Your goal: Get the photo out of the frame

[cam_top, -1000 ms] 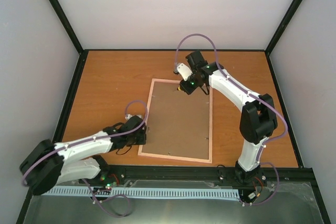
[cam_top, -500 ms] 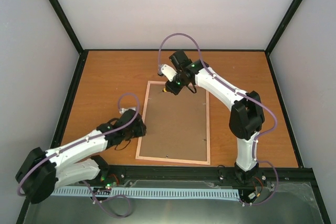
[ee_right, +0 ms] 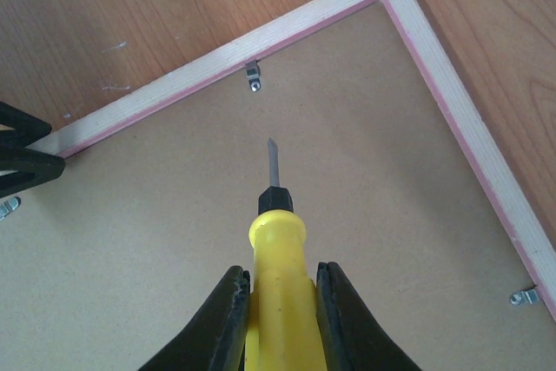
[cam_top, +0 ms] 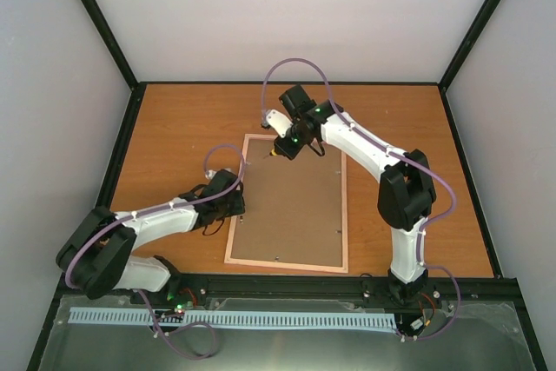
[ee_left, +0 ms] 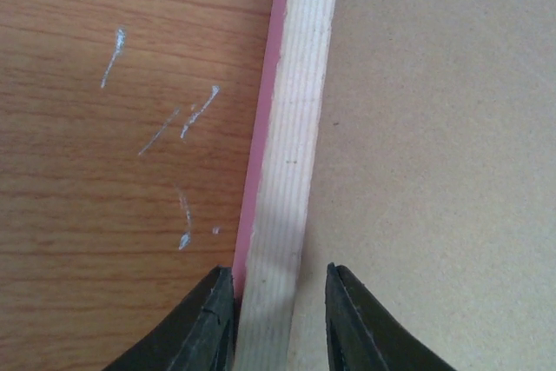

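Frame (cam_top: 287,264) lies flat on the table (cam_top: 174,128), brown backing board (cam_top: 291,206) up. My left gripper (ee_left: 278,274) straddles its left rail with jaws apart (one finger against the pink edge). My right gripper (ee_right: 281,271) is clamped on a yellow screwdriver (ee_right: 276,236), whose tip is above the board near a clip (ee_right: 253,76).
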